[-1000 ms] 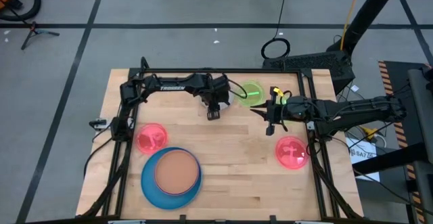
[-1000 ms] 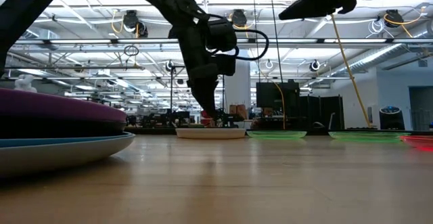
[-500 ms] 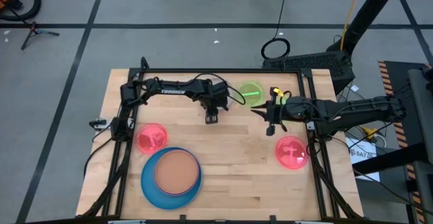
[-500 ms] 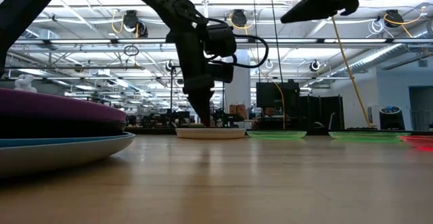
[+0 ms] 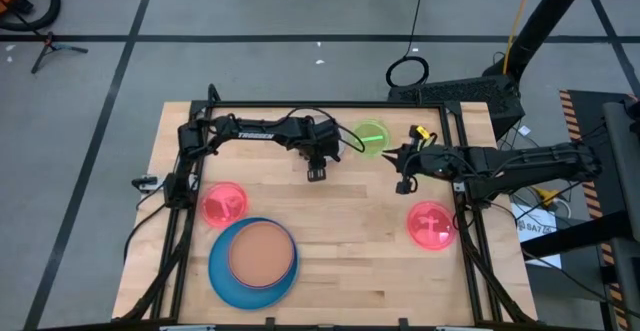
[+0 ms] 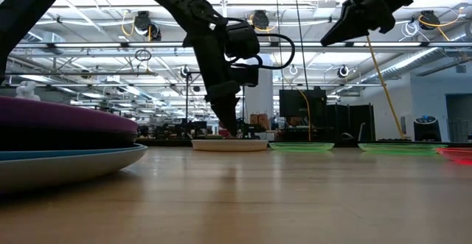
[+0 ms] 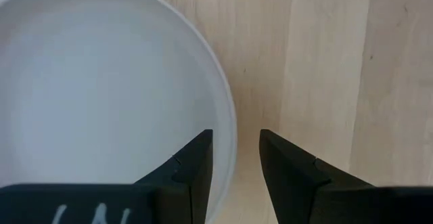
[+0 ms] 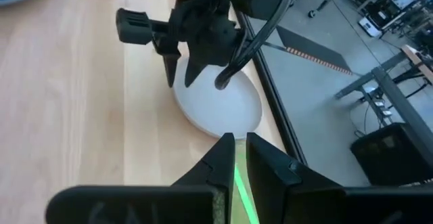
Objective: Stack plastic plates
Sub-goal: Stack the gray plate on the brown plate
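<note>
Right pincer (image 5: 402,172) nearer whitish plate (image 7: 101,88).

A big industrial lab or workshop: wooden bench (image 5: 350,241) on a taped concrete floor (image 5: 250,11), hazard stripes at 3 o'clock, ceiling trusses (image 6: 147,46) and equipment racks (image 6: 324,115) beyond

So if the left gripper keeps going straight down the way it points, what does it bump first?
Most likely the whitish plate. The left gripper points down with its open fingers on either side of that plate's rim, so the rim would slide between them; the wooden table comes right after.
</note>
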